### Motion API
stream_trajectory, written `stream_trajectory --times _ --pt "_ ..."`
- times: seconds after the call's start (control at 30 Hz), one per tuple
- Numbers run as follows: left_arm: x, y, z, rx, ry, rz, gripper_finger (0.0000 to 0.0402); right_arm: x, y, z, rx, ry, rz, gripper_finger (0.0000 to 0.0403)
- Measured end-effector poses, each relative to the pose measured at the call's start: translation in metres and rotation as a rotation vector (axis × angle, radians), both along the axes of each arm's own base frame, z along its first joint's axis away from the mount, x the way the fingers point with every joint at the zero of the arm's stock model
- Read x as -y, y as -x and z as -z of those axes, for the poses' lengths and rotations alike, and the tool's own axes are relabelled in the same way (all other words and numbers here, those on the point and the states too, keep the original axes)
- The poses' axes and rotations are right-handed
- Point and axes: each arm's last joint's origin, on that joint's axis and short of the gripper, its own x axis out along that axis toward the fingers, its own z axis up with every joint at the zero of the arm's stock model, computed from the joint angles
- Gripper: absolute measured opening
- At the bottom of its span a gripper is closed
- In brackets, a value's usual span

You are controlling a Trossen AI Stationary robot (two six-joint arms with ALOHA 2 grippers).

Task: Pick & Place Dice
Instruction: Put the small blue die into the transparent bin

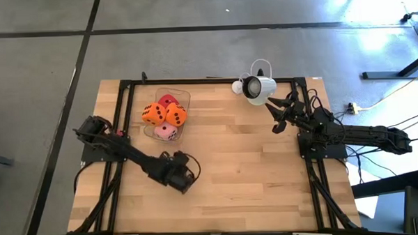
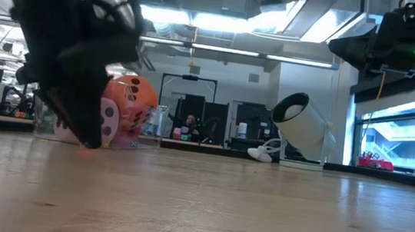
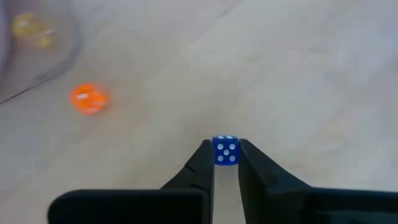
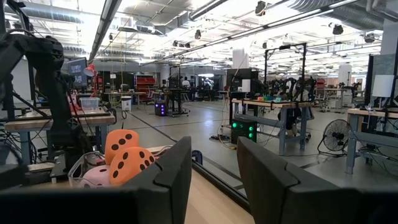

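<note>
Four soft dice lie piled in a clear tub (image 1: 185, 97) at the table's far left: two orange (image 1: 153, 114) (image 1: 175, 116), one red (image 1: 168, 101), one pink (image 1: 166, 131). The low view shows the dice (image 2: 127, 107) behind my left gripper. My left gripper (image 1: 188, 179) (image 3: 225, 149) is near the table's middle, on the near side of the tub, shut on a small blue die (image 3: 225, 151) with white pips. A small orange die (image 3: 89, 99) lies on the wood beyond it. My right gripper (image 1: 273, 117) (image 4: 214, 149) waits open at the far right, raised, facing the soft dice (image 4: 127, 158). My left gripper pinches the small blue die between its two fingertips (image 3: 204, 155), one on each of two opposite side faces (image 3: 217, 151). The fingers point down at the table top. Whether the die rests on the wood or is lifted clear, I cannot tell.
A white lamp-like device (image 1: 258, 88) (image 2: 299, 126) with a cable stands at the far edge right of the middle, close to my right gripper. A black frame (image 1: 215, 80) borders the table. Bare wood (image 1: 245, 165) spreads over the middle and near side.
</note>
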Motion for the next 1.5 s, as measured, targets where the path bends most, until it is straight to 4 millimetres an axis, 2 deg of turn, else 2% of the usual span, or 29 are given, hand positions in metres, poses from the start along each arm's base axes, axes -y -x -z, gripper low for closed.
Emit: stream_trajectory --times 0.27,0.67,1.2,1.37,1.5 --pt "0.021 -0.004 -0.01 0.234 -0.098 0.005 0.0029 0.0 0.0 0.0 0.0 0.0 0.0 0.0129" --pt "0.014 0.006 -0.054 0.392 -0.253 0.025 0.003 0.0 0.0 0.0 0.0 0.0 0.0 0.0129" --pt "-0.02 0.059 -0.104 0.364 -0.38 -0.052 0.003 0.0 0.0 0.0 0.0 0.0 0.0 0.0129" --pt "-0.034 0.073 -0.109 0.314 -0.388 -0.111 0.0032 0.0 0.0 0.0 0.0 0.0 0.0 0.0129" --pt "-0.049 0.076 -0.105 0.224 -0.375 -0.168 0.0031 0.0 0.0 0.0 0.0 0.0 0.0 0.0129"
